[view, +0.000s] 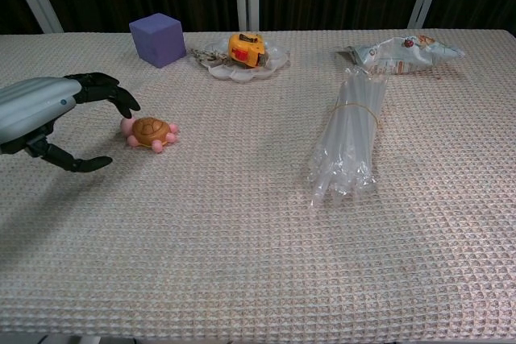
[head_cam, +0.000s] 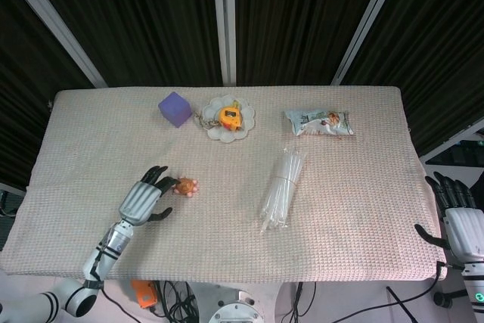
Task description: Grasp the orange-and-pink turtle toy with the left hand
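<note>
The orange-and-pink turtle toy (head_cam: 185, 186) (view: 150, 131) lies upright on the woven table cover, free of any grip. My left hand (head_cam: 145, 197) (view: 50, 115) is just to its left, fingers spread apart, fingertips close to the toy's left side but apart from it. Nothing is in the hand. My right hand (head_cam: 460, 219) hangs off the table's right edge, fingers apart and holding nothing; the chest view does not show it.
A purple cube (view: 158, 39) and a white dish (view: 274, 61) holding a yellow tape measure (view: 244, 48) stand at the back. A snack packet (view: 403, 51) lies back right. A bundle of clear tubes (view: 348, 135) lies mid-right.
</note>
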Motion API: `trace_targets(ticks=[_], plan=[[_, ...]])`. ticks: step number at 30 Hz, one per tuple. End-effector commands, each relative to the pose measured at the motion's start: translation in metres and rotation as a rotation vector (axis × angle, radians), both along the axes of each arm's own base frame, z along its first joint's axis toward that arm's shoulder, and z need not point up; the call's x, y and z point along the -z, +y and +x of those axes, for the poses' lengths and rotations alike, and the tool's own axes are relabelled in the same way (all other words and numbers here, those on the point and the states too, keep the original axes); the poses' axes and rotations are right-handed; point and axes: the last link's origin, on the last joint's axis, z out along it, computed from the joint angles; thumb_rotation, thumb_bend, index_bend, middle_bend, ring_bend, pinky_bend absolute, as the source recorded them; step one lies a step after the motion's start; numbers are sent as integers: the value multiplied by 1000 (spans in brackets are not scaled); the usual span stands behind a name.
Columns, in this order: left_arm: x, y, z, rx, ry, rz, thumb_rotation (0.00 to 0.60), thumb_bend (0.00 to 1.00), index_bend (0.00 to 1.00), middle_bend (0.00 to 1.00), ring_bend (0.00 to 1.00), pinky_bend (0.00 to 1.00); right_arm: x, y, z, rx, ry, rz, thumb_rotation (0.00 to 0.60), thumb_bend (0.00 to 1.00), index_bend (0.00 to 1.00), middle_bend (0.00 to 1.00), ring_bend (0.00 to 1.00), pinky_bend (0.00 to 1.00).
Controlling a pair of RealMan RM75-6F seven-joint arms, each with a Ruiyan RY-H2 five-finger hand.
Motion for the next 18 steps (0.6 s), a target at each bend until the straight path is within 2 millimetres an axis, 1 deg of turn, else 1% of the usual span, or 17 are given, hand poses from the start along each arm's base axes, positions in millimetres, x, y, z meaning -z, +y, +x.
trace_targets(ticks=[1, 10, 18], plan=[[1, 0, 0, 3, -1, -2, 600, 243, 243, 275, 41, 91, 0, 0, 0, 0, 0, 0, 600, 129, 0, 0, 0, 0], [5, 7, 12, 65, -52, 41, 600, 243, 244, 237, 41, 106, 0, -1, 1, 1, 5, 3, 600, 129, 0, 0, 0, 0], [20, 25, 12, 52, 50, -8, 600, 257, 253, 237, 31, 103, -1, -1, 1, 1, 5, 3, 600, 129, 0, 0, 0, 0]])
